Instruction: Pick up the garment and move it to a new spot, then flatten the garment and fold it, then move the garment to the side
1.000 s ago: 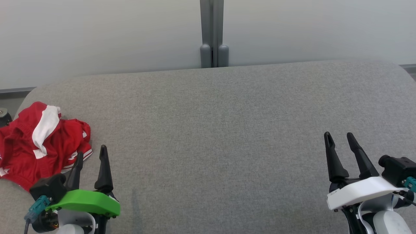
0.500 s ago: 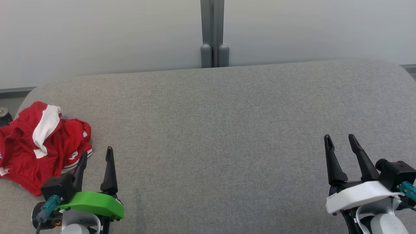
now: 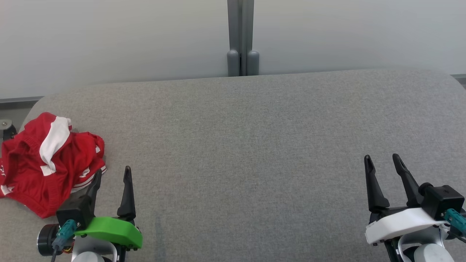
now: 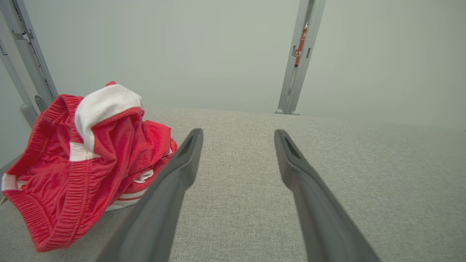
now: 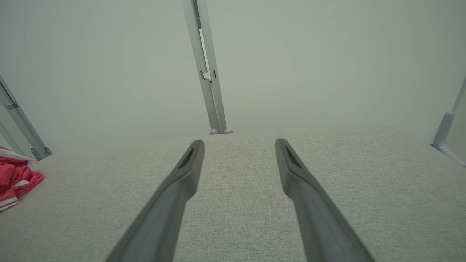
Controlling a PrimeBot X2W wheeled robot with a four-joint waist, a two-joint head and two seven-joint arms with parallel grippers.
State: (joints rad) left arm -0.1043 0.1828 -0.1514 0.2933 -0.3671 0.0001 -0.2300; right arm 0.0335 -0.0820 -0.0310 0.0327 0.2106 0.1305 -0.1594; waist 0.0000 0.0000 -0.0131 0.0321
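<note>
At the near edge of the grey table, toward its left end, the left gripper stands spread wide, holding nothing; along the same edge, toward the table's right end, the right gripper is just as wide and empty; at the table's left end the red and white garment lies crumpled, close beside the left gripper's outer finger, touching or not I cannot tell; behind the table's far edge a grey post rises.
</note>
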